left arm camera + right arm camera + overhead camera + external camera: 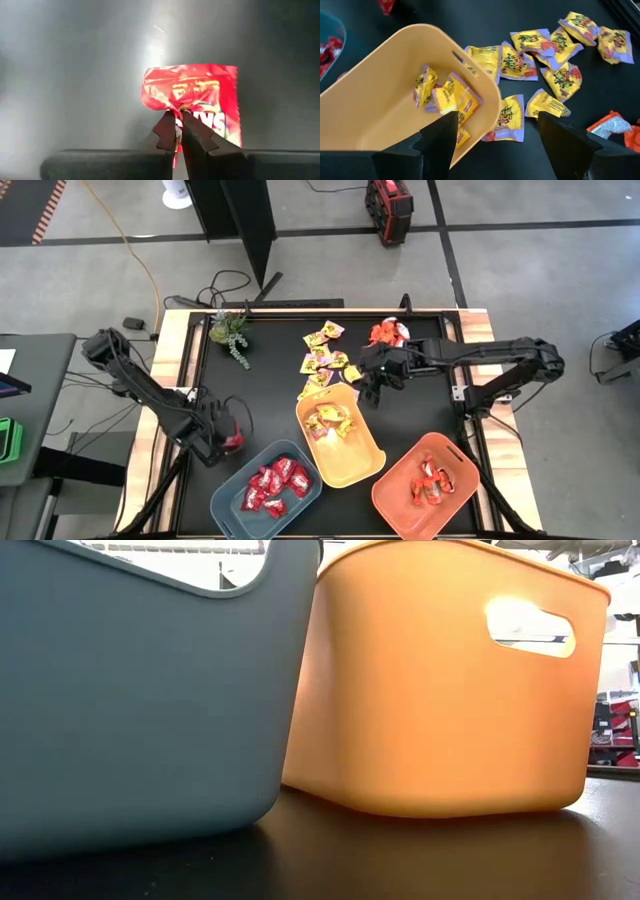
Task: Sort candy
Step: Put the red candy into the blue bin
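My left gripper is near the table's left front, beside the blue-grey bin, and is shut on a deep red candy. More red candy lies in that bin. My right gripper stands open above the far rim of the yellow bin with nothing between its fingers. Below it lie loose yellow candies, flat on the black mat. The yellow bin holds several yellow candies. Orange-red candies lie at the far side, and more lie in the orange bin. My left gripper pinches the red candy's wrapper at the middle of its near edge between its two fingertips; the wrapper puckers there. The fingers slant down from above. The packet spreads out beyond the tips. I cannot tell whether it is clear of the mat.
A small green plant sprig lies at the far left of the mat. The three bins stand in a row along the near side. The blue-grey bin's wall and another bin's wall fill the low view. A black frame borders the mat.
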Controlling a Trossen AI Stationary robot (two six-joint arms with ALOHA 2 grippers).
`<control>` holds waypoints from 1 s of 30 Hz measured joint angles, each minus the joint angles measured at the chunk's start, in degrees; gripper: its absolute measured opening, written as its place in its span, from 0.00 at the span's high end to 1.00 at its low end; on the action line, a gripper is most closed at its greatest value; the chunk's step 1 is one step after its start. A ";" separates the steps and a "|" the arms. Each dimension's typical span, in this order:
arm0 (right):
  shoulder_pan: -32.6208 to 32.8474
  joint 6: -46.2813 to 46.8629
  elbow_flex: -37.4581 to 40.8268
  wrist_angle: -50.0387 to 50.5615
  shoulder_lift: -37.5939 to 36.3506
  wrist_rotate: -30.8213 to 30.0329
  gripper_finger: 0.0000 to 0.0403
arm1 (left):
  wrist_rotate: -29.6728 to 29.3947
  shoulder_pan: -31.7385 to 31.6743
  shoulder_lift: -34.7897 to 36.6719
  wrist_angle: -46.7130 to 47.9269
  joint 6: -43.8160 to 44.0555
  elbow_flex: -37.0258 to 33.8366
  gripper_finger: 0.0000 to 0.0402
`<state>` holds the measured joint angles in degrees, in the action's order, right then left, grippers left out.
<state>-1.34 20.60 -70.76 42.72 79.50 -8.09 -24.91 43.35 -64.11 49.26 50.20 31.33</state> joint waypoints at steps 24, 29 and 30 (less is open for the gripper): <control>0.41 19.86 0.01 -7.80 3.20 -1.67 0.28 | 8.72 8.88 18.29 -19.28 -31.40 6.16 0.96; 0.98 22.04 0.00 -8.33 5.62 -1.31 0.28 | 12.62 8.85 17.89 -21.47 -34.15 6.16 0.86; 1.15 22.01 0.00 -8.25 6.17 -1.28 0.28 | 12.79 8.85 17.56 -22.35 -34.48 6.16 0.83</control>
<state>-0.18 42.62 -70.76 34.47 85.68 -9.37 -12.13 52.21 -46.55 26.90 15.72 37.50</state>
